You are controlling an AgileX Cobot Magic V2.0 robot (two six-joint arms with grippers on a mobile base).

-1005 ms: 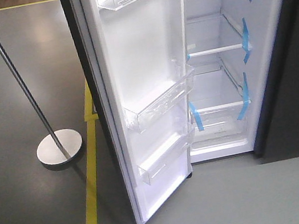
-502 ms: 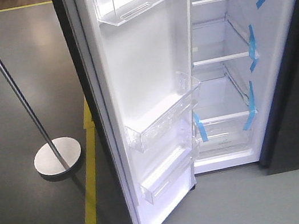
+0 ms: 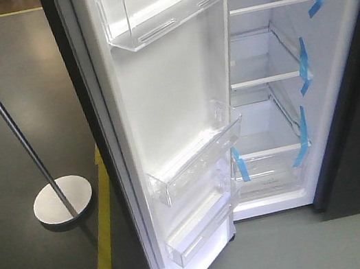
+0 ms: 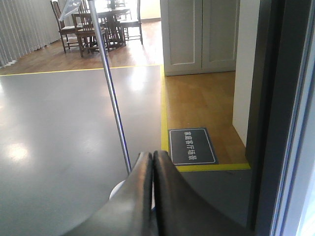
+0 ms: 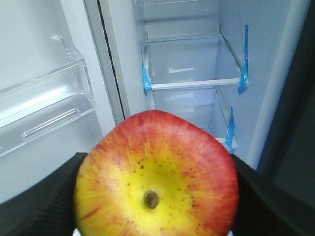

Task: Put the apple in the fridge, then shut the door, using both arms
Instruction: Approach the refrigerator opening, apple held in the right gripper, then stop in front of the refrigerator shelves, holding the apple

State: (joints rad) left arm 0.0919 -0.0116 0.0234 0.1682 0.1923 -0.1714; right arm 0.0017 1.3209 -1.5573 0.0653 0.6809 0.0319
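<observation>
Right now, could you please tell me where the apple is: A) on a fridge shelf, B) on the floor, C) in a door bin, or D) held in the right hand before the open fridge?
D: the right wrist view shows the apple gripped by the right hand, its dark fingers either side, the open fridge behind.

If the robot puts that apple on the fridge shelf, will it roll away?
It might. The apple looks round and smooth, so on the flat shelf it could roll unless set down gently. It seems firm: the black fingers press both sides and its shape holds. Its shiny skin may be a bit slippery.
</observation>
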